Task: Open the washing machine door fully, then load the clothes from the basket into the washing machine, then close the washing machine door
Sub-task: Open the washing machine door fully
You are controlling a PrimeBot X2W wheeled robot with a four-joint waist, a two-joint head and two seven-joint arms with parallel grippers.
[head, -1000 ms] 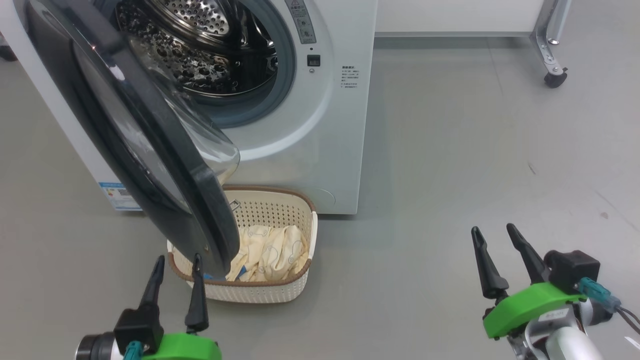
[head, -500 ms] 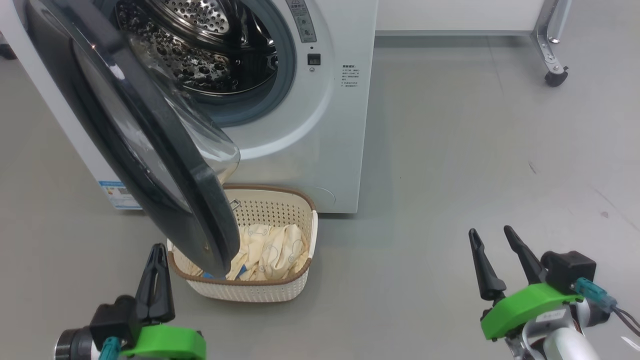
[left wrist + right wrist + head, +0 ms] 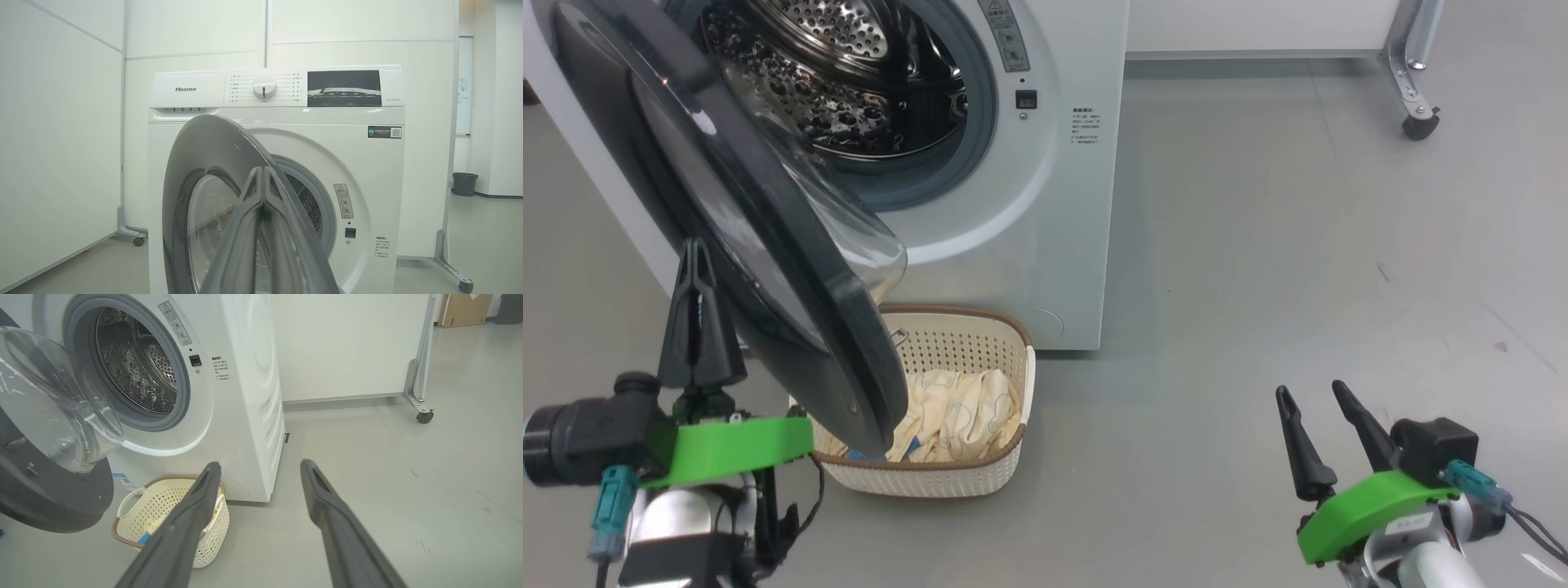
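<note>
The washing machine door (image 3: 833,327) stands partly swung out from the washing machine (image 3: 1045,204), its black rim hanging over the basket (image 3: 931,478) on the floor (image 3: 1258,245) — the clothes (image 3: 956,412) lie inside it. The left gripper (image 3: 694,249) stands upright just beside the door's outer face, fingers pressed together on nothing; whether they touch the rim I cannot tell. The right gripper (image 3: 1312,390) hovers low, well apart to the right — fingers spread, empty.
</note>
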